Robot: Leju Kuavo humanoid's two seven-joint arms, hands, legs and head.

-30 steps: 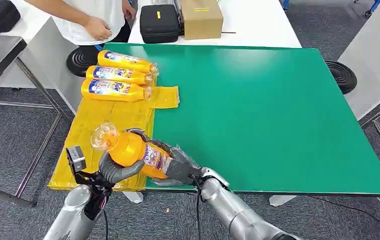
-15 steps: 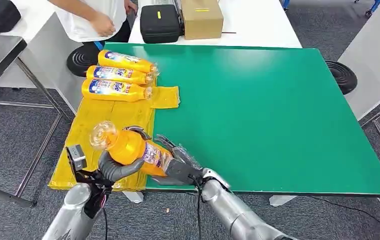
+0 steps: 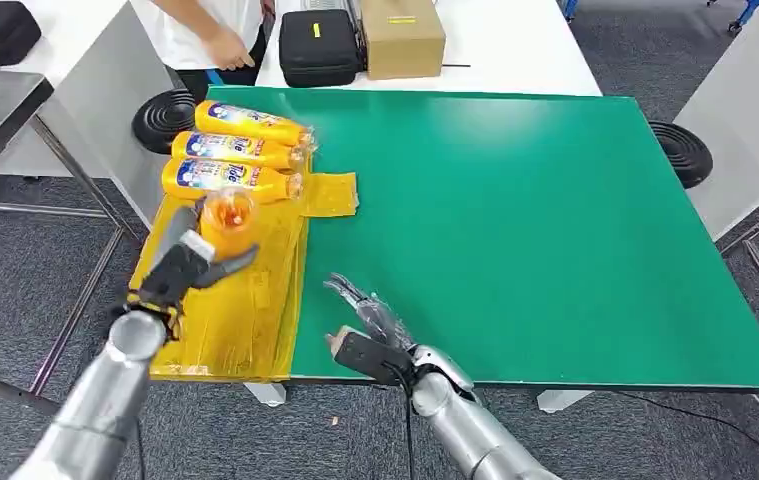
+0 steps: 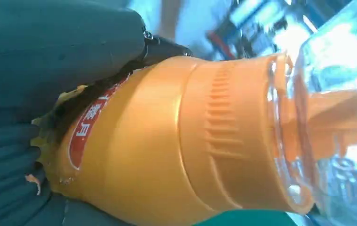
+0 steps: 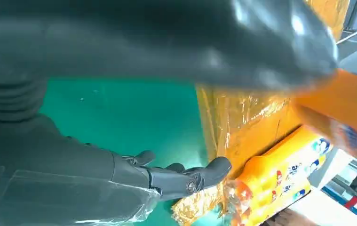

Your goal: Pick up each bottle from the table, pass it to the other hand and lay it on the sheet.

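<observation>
Head view first: the left hand's fingers [image 3: 223, 262] are wrapped around an orange bottle [image 3: 226, 215], so the left hand [image 3: 190, 265] is clamped on it and holding it up over the yellow sheet [image 3: 255, 300], cap end pointing up toward the head camera. The left wrist view is basically all bottle: orange body, ribbed neck, clear cap, with the grey thumb and dark fingers closed around the lower part by the red label, so the grip is definitely real.

Right hand [image 3: 370, 335] is empty, fingers [image 3: 350, 293] spread apart, sitting at the near edge of the worktop [image 3: 555, 220], just beside the sheet's right edge. In the right wrist view you can see those dark fingers stretched out over the green top with nothing in them.

Further out, three more bottles [image 3: 235, 150] already lie side by side across the far end of the sheet, by the far-left corner of the worktop, caps pointing right. The held bottle is just near of that row, not touching the sheet as far as I can tell.

Past the far edge there's a black case [image 3: 317, 45] and a cardboard box [image 3: 401, 35] on a white table, plus a person [image 3: 210, 35] standing at the far-left corner.
</observation>
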